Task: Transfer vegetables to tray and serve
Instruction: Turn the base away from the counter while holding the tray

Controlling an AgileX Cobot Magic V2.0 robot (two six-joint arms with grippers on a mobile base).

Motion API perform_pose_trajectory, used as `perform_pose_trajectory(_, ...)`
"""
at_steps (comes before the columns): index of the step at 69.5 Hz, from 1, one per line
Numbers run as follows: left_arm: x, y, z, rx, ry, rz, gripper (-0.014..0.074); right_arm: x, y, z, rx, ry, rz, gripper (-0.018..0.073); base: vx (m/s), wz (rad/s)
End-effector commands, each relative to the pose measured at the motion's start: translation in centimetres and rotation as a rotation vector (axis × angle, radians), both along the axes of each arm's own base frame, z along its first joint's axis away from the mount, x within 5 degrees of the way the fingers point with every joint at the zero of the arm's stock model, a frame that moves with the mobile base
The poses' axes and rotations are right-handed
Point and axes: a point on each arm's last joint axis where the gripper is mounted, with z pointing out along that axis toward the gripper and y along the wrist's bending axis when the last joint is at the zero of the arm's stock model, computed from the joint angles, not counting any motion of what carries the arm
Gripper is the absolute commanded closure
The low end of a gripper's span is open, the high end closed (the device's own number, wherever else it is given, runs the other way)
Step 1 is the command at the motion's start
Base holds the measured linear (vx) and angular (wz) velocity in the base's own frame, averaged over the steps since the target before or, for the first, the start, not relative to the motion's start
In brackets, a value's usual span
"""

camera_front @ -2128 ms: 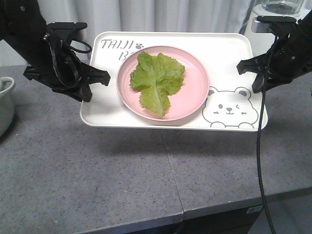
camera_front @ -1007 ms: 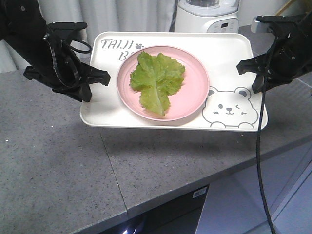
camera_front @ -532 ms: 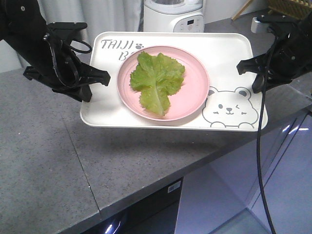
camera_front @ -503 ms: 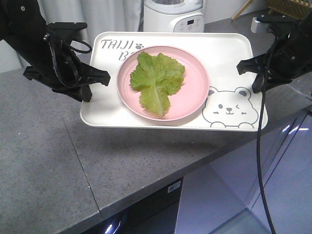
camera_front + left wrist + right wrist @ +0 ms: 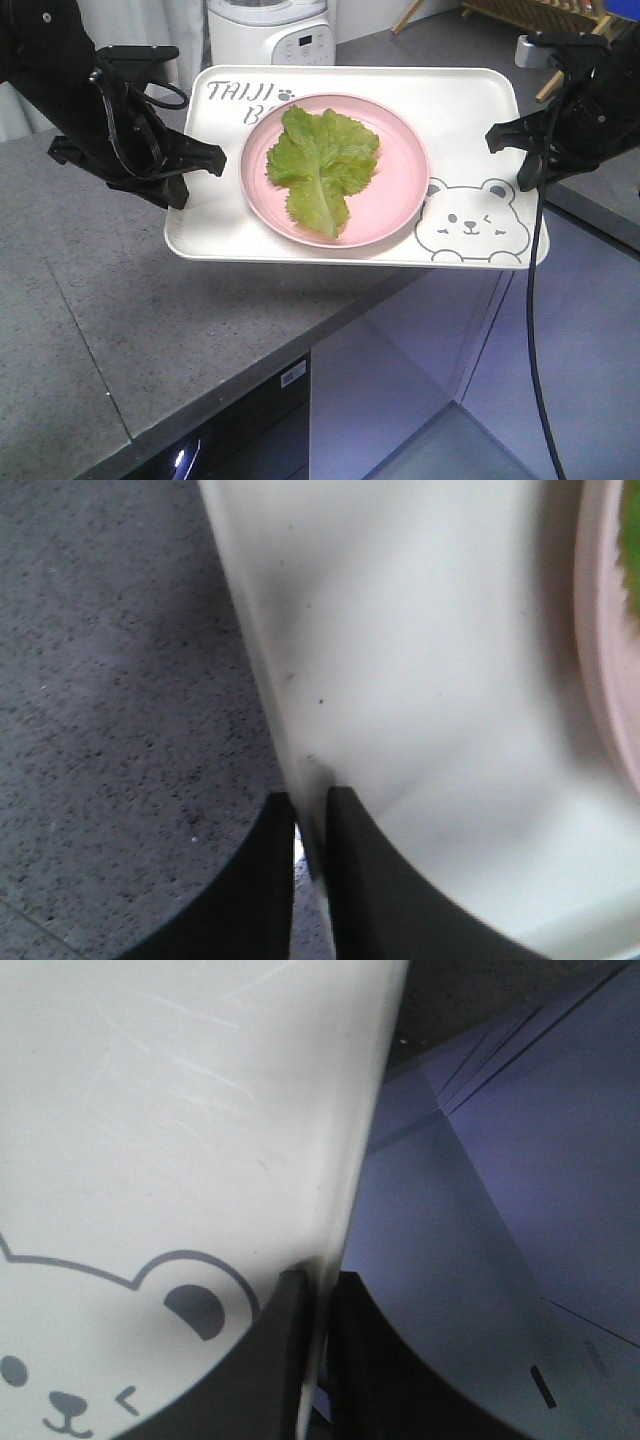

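**Tray aloft on two rim pinches, with a loose plate on it**

I have the tray (image 5: 470, 110) off the counter (image 5: 120, 300), carried between both arms. The left claw (image 5: 188, 165) is clenched on the tray's left rim. In the wrist view its fingers (image 5: 255, 890) stand one either side of the thin edge. The right claw (image 5: 518, 150) grasps the right rim the same way, just above the bear drawing, with its fingers (image 5: 400, 1380) closed on the lip. The lettuce (image 5: 322, 168) lies flat on the pink plate (image 5: 400, 200), and the plate sits on the tray left of middle, partly covering the lettering.

My main worry is the grip. Each claw holds only a narrow strip of smooth, rounded rim, so if the arms drift apart or one twists, I judge the lip could slide out and that side would drop. The tray's right part is out past the counter's edge, with no surface close under it to catch a fall.

Second, nothing I can see fixes the plate to the tray. If one arm rides higher than the other, or the base jolts or stops hard, the plate could skate to the low side. The leaf is light and could slide off it.

Third, the white appliance (image 5: 268, 30) stands just beyond the far rim. The right arm's cable (image 5: 533, 330) hangs down on the right, where it could snag.
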Motion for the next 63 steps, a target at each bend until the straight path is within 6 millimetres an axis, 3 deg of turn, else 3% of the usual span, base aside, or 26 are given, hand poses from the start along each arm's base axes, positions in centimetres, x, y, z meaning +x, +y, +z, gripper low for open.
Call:
perform_pose_trajectory(1,-1.35,-1.95,3.86,-0.202,-0.129,-0.053,0.0602,-1.72,1.79,3.04,0.124,-0.054,0.079,0.0568,-0.02,-0.28)
perform_pose_trajectory(63,-1.35,-1.95,3.86,-0.202,-0.129,-0.053,0.0602,-1.72,1.79,3.04,0.124,-0.054,0.079,0.0568,-0.03,-0.3)
